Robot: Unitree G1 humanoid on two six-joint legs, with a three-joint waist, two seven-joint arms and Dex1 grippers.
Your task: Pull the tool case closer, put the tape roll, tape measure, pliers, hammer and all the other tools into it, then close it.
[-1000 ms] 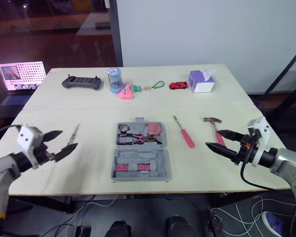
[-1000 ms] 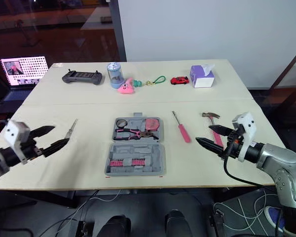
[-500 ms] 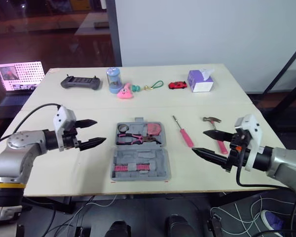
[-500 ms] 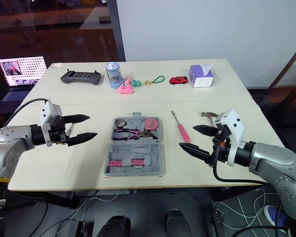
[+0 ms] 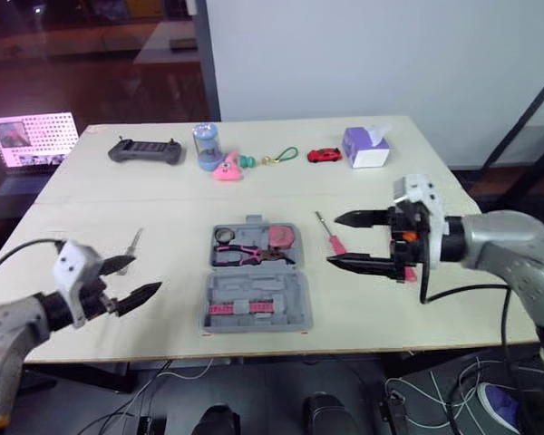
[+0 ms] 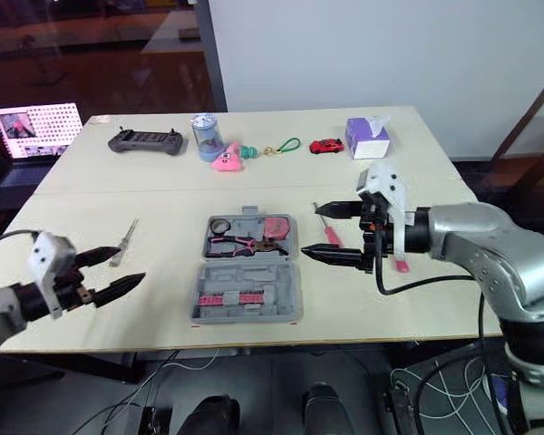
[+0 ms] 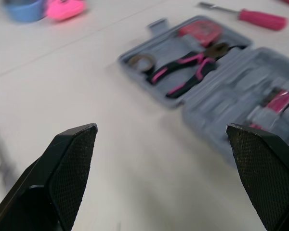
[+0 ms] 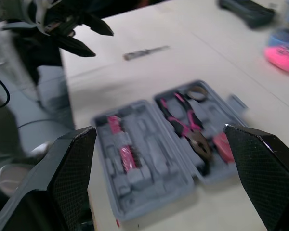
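Swinging in from the right of the tool case (image 5: 258, 288), my right gripper (image 5: 334, 239) now hangs just beside the case's right edge, fingers spread wide and empty, over the pink screwdriver (image 6: 331, 236). Half a second ago it sat farther right of the case and nearer to me. My left gripper (image 5: 145, 274) has gone the other way. It was close to the case's left side and has dropped back well to the left, fingers also apart and holding nothing.

The case has not shifted. It lies open and flat, with the tape roll (image 5: 227, 236), pliers (image 5: 252, 255) and tape measure (image 5: 287, 237) already in its far half. Outside it are the screwdriver, the hammer (image 6: 400, 265) farther right, and a slim metal tool (image 5: 133, 243) well left. I judge the right arm is passing high over the screwdriver toward the case, and the left-side tool waits.
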